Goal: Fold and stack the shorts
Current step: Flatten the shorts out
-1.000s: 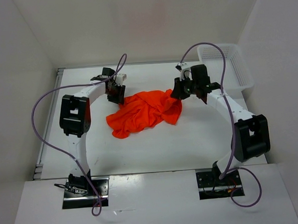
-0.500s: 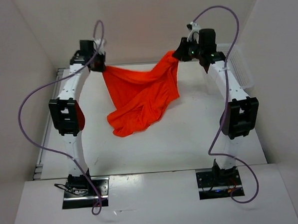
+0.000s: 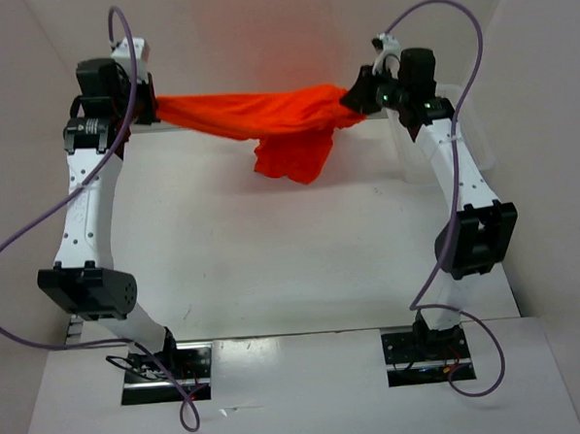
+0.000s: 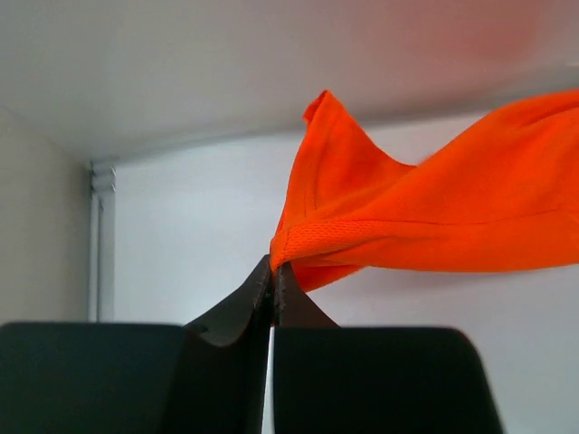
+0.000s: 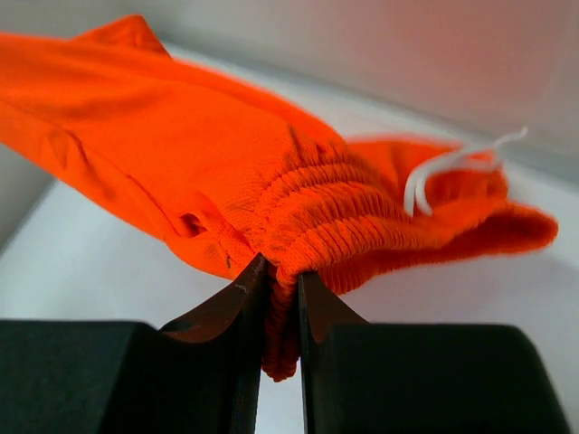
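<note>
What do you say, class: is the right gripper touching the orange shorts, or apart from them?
Touching. The right wrist view shows the right gripper pinching the shorts by their gathered waistband.

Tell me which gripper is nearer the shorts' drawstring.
Right. The right gripper clamps the waistband beside the drawstring; the left gripper pinches the far end of the shorts.

A white table (image 3: pixel 272 247) is seen enclosed by plain white walls (image 3: pixel 280 33). A white mesh basket (image 3: pixel 478 144) is set at the table's two o'clock corner and is partly hidden in the top view. A grey metal strip (image 3: pixel 73 330) is glimpsed along the table's edge at eight o'clock.
</note>
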You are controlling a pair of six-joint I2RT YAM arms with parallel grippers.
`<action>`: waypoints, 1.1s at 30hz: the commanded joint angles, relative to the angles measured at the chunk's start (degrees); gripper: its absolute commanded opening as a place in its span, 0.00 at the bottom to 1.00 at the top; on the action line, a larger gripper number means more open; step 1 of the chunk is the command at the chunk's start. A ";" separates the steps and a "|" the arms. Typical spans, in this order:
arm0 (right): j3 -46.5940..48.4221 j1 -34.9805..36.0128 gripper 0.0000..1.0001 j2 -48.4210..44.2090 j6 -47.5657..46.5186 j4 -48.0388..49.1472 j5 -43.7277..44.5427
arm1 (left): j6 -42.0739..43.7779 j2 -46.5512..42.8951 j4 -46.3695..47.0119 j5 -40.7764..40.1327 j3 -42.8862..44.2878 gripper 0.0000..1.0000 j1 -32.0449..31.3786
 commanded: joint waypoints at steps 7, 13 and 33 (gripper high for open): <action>-38.44 1.47 0.00 -22.66 -19.05 -14.18 -0.38 | 0.21 -25.84 -3.41 -6.25 -47.65 0.00 -2.43; -47.16 7.79 0.00 -24.70 -31.35 -21.76 6.03 | 0.21 -36.41 -5.24 -8.01 -66.41 0.01 -6.48; -54.63 14.22 0.00 -26.89 -55.63 -45.67 25.20 | 0.21 -45.99 -28.44 1.82 -67.73 0.49 -10.43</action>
